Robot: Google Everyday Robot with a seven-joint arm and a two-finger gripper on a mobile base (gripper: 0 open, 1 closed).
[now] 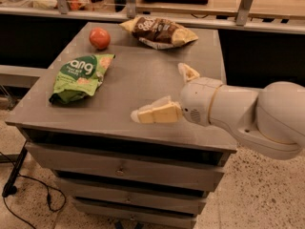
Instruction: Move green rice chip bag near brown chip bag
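While the big gray cabinet [143, 78] stands in the middle, the white robot arm [257, 113] reaches in from the right. Its gripper [159, 91] hangs over the top's right side, jaws wide apart, holding nothing. The green rice chip bag [81, 76] lies on the left. The brown chip bag [159, 31] lies at the back, well apart from it. A small red ball [99, 37] sits just behind the green bag.

I see the grey cabinet top [138, 63] carrying the green rice chip bag [81, 76] left, red fruit [99, 37] upper left, brown chip bag [159, 31] top centre; the gripper [164, 94] hangs spread over its right.
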